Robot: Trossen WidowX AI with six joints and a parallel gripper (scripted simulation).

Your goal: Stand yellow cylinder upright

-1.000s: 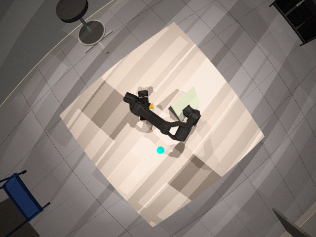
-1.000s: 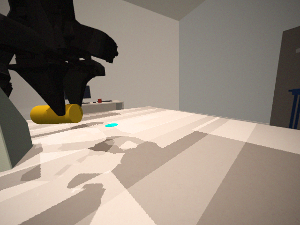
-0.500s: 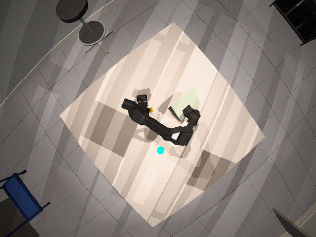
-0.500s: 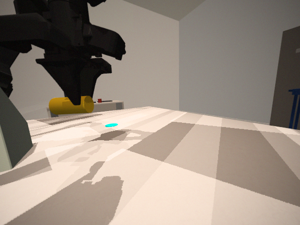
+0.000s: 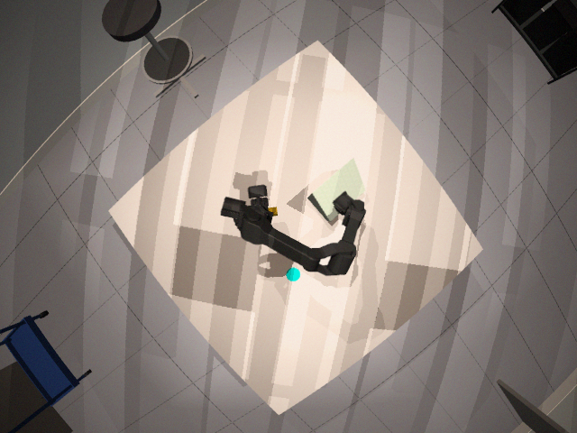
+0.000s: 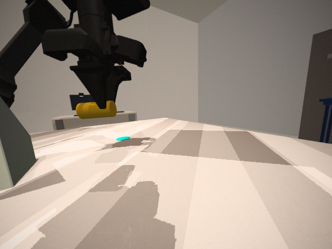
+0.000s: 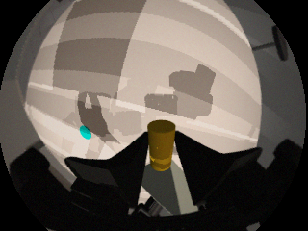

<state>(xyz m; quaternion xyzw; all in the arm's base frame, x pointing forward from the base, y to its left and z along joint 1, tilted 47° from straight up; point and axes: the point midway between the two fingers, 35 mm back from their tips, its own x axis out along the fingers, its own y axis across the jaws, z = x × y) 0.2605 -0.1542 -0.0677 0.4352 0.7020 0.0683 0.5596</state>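
Note:
The yellow tall cylinder (image 5: 273, 211) (image 6: 88, 110) (image 7: 161, 140) is held level, on its side, well above the table top. My gripper (image 6: 107, 106) (image 7: 161, 134) is shut on it, with one fingertip on each side near its middle. In the top view the fingers are hidden under the arm and only one end of the cylinder shows. The cyan circle (image 5: 293, 274) (image 6: 123, 138) (image 7: 86, 132) lies flat on the table, away from the cylinder, below and right of it in the top view. Nothing stands on the circle.
A pale green block with sloping sides (image 5: 342, 181) (image 6: 18, 150) (image 7: 164, 185) stands on the table (image 5: 288, 373) (image 6: 214, 187) beside the arm's base. Dark shadows cross the table. A stool (image 5: 132, 18) and a blue cart (image 5: 41, 363) stand off the table.

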